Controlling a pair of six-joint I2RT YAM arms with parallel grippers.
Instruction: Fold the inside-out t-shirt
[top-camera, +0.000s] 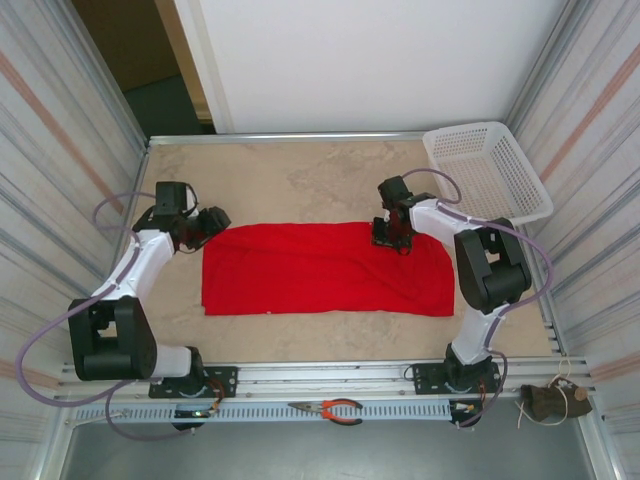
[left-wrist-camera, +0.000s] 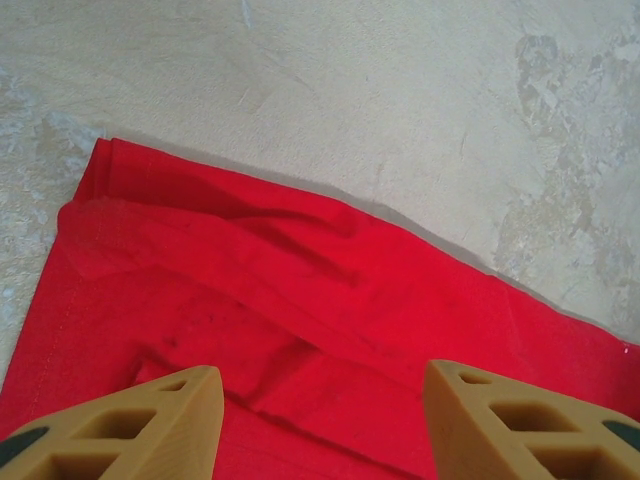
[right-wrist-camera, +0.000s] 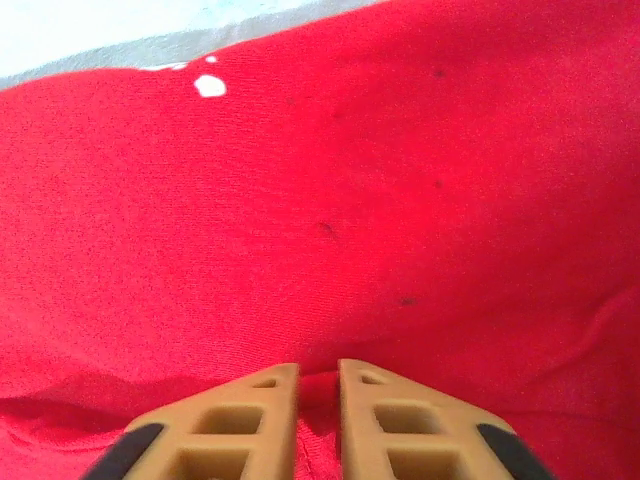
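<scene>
The red t-shirt (top-camera: 320, 270) lies flat in a wide folded band across the middle of the table, plain red side up. My left gripper (top-camera: 210, 228) hovers at the band's far left corner, its tan fingers (left-wrist-camera: 160, 420) spread open over wrinkled cloth (left-wrist-camera: 300, 300) with nothing between them. At the far right part of the band's back edge, my right gripper (top-camera: 392, 238) presses down, jaws still closing, with the red cloth (right-wrist-camera: 320, 250) under the fingertips (right-wrist-camera: 275, 395).
A white plastic basket (top-camera: 485, 170) sits at the back right corner. Red-handled pliers (top-camera: 330, 409) lie on the front rail. Bare beige tabletop (top-camera: 280, 170) stretches behind the shirt, and metal walls close both sides.
</scene>
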